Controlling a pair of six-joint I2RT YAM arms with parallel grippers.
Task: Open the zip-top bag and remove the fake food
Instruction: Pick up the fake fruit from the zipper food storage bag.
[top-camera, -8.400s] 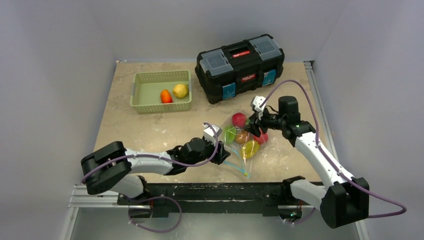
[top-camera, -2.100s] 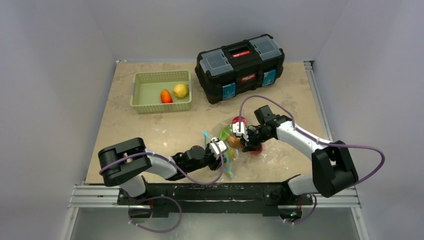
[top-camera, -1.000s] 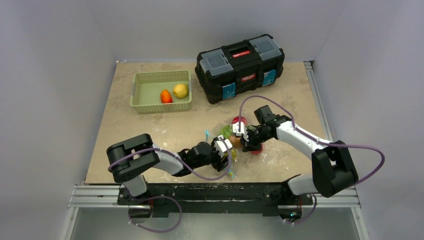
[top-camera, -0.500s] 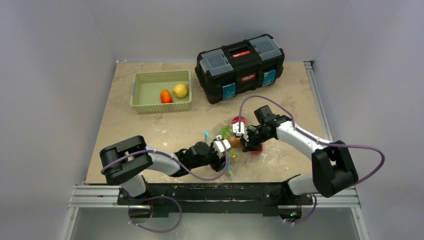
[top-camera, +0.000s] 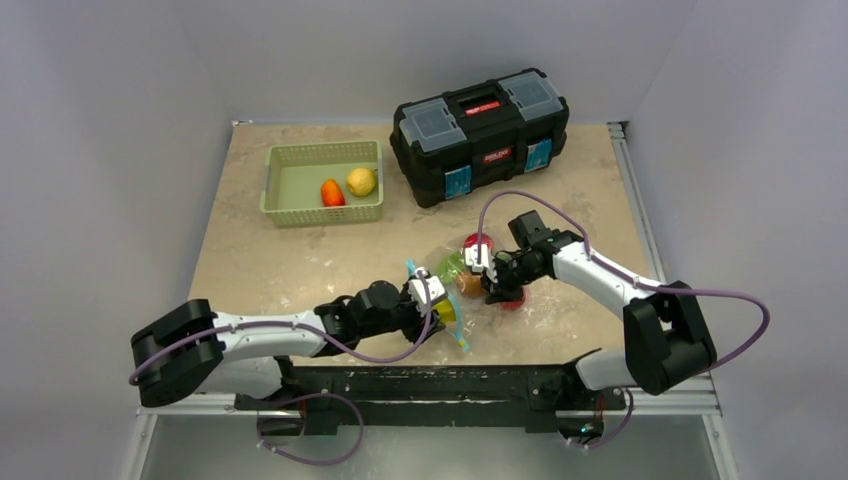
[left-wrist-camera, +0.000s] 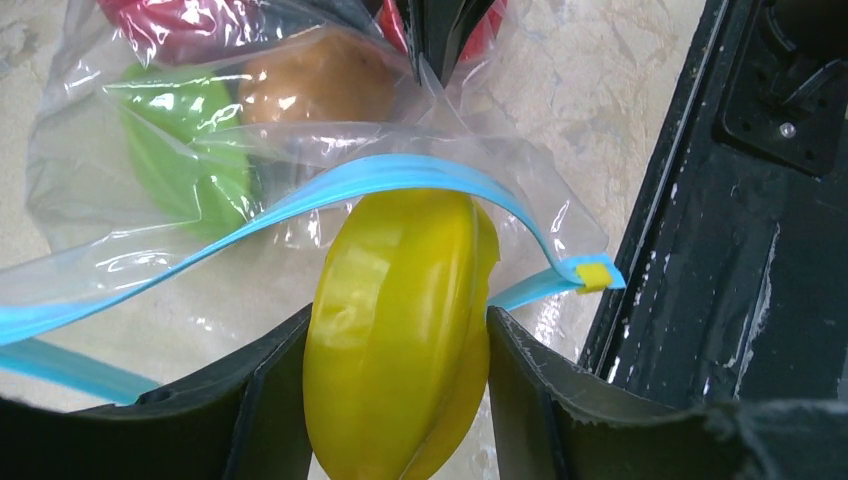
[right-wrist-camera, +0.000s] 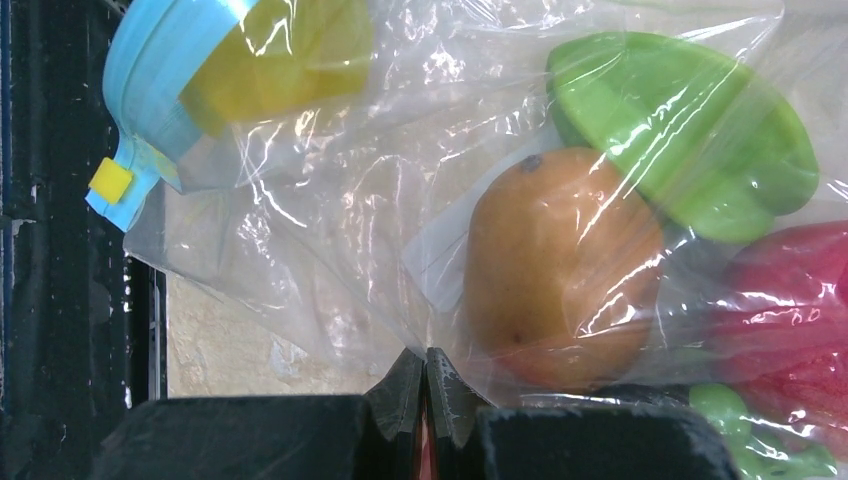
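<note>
The zip-top bag (top-camera: 470, 275) lies near the table's front edge, its blue zip strip (left-wrist-camera: 400, 180) open. My left gripper (left-wrist-camera: 397, 335) is shut on a yellow piece of fake food (left-wrist-camera: 400, 330), which sits at the bag's mouth under the strip. In the top view this gripper (top-camera: 433, 306) is at the bag's near-left end. My right gripper (right-wrist-camera: 427, 368) is shut on a fold of the bag's plastic (right-wrist-camera: 330, 260) at its right side. Inside the bag are a brown-orange piece (right-wrist-camera: 565, 265), a green one (right-wrist-camera: 680, 130) and a red one (right-wrist-camera: 790, 300).
A green basket (top-camera: 300, 215) at the back left holds an orange piece (top-camera: 332, 192) and a yellow piece (top-camera: 361, 181). A black toolbox (top-camera: 480, 120) stands at the back. The black rail (left-wrist-camera: 740, 250) of the table's front edge runs just in front of the bag's mouth.
My left gripper has closed on the yellow piece and drawn back slightly left toward the front edge, its elbow swinging out left. The right gripper has kept its pinch on the bag.
</note>
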